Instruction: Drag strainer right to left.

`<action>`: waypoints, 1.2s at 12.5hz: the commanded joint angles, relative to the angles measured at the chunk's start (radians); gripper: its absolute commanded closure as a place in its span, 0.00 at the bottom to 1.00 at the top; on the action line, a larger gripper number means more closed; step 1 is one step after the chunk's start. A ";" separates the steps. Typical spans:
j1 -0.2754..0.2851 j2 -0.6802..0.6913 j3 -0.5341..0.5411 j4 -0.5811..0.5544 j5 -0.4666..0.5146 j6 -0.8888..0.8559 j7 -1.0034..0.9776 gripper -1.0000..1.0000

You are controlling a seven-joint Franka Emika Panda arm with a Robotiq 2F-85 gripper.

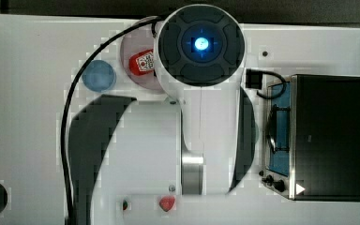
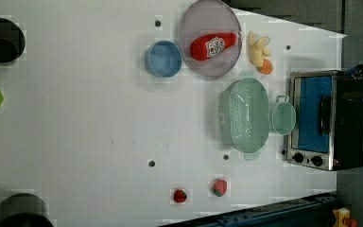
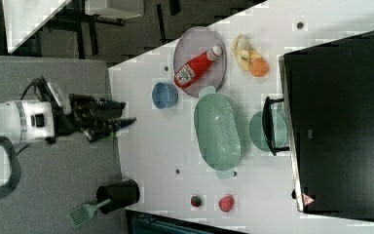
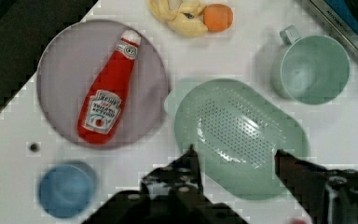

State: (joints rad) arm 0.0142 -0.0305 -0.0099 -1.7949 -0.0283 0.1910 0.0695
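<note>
The strainer [image 2: 246,116] is a pale green oval colander with small holes, resting on the white table next to the oven in the left view. It appears again in the right view [image 3: 217,130] and under the wrist camera [image 4: 242,135]. My gripper [image 4: 237,156] hangs open well above it, its two black fingers framing the strainer's near edge in the wrist view, with nothing between them. In the right view the gripper [image 3: 126,119] sits at the right view's left, apart from the strainer. In the top view the arm [image 1: 201,93] hides the strainer.
A green mug [image 2: 283,118] stands between the strainer and the toaster oven [image 2: 326,120]. A grey plate [image 2: 208,19] carries a ketchup bottle [image 2: 215,46]; a blue bowl [image 2: 163,58] sits beside it. Bananas with an orange [image 2: 260,49] and two strawberries [image 2: 220,187] lie nearby.
</note>
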 commanded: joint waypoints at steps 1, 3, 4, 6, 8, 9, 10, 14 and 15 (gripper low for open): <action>-0.024 -0.399 -0.037 -0.219 0.020 -0.193 0.075 0.21; -0.024 -0.398 -0.037 -0.225 0.020 -0.192 0.075 0.00; -0.024 -0.394 -0.037 -0.237 0.020 -0.184 0.076 0.00; -0.023 -0.364 -0.035 -0.286 0.020 -0.115 0.078 0.00; -0.023 -0.312 -0.035 -0.366 0.020 0.018 0.093 0.00; -0.023 -0.280 -0.035 -0.414 0.020 0.100 0.105 0.00; -0.023 -0.243 -0.035 -0.462 0.020 0.183 0.116 0.00; -0.021 -0.067 -0.029 -0.630 0.020 0.530 0.285 0.00; -0.021 -0.015 -0.026 -0.656 0.020 0.621 0.348 0.00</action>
State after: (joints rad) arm 0.0028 0.0188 -0.0562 -2.4414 0.0156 0.8105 0.3022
